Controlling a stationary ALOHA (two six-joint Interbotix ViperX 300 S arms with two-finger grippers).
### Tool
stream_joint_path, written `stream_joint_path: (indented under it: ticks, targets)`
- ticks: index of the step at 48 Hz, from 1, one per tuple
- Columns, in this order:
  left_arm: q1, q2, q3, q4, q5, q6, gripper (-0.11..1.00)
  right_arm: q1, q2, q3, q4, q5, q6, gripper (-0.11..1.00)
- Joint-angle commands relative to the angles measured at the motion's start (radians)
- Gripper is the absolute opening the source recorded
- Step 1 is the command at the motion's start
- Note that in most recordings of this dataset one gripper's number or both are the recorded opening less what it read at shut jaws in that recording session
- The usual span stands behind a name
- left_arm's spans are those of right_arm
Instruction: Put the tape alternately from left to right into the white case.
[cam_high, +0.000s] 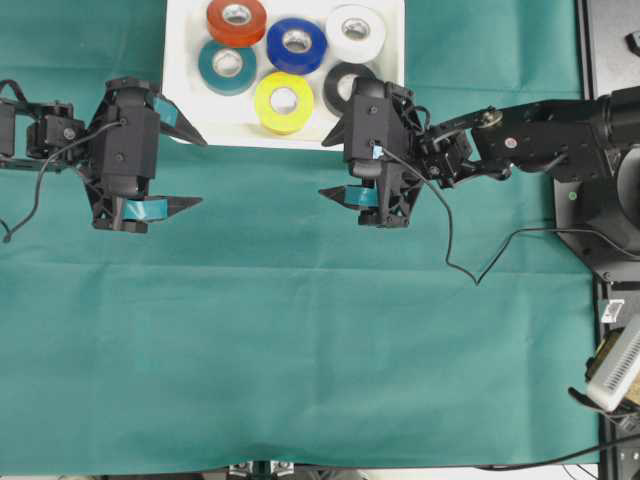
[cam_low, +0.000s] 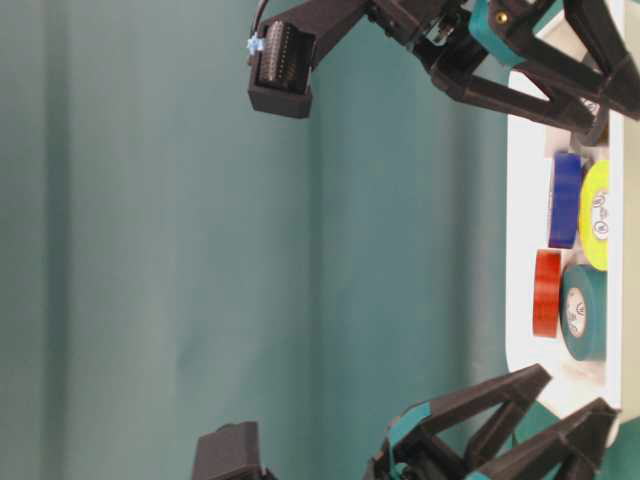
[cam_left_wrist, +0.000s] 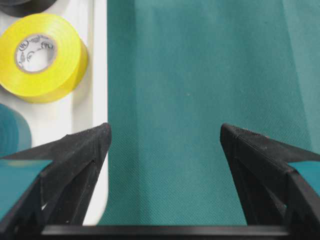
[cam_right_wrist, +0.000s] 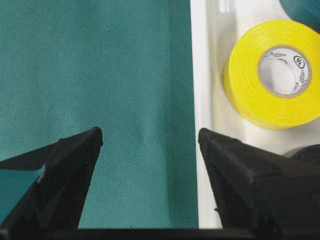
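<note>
With all six rolls of the tape (cam_high: 283, 101) seen lying inside the white case (cam_high: 184, 60), both left gripper (cam_high: 178, 167) and right gripper (cam_high: 334, 165) are held empty, fingers apart, and the rim could be nudged if either were swung carelessly.

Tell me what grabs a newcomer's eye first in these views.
Six bright tape rolls fill the white case at the top of the green cloth: red, blue, white, teal, yellow, black. Below its corners, the left gripper and right gripper gape empty.
</note>
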Motion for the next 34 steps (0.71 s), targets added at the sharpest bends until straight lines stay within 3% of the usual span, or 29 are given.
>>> stream_joint_path:
  ticks: [1,18,34]
  targets:
    - [-0.005,-0.035,-0.003,-0.002,-0.009,-0.002,0.63,0.0,-0.061,-0.011,-0.002,-0.006,0.0,0.85]
    - [-0.011,-0.067,0.028,-0.002,-0.009,-0.003,0.63,0.0,-0.071,-0.009,-0.002,-0.008,0.0,0.84]
    - [-0.014,-0.152,0.075,-0.002,-0.009,-0.003,0.63,0.002,-0.187,0.037,-0.003,-0.003,-0.002,0.84]
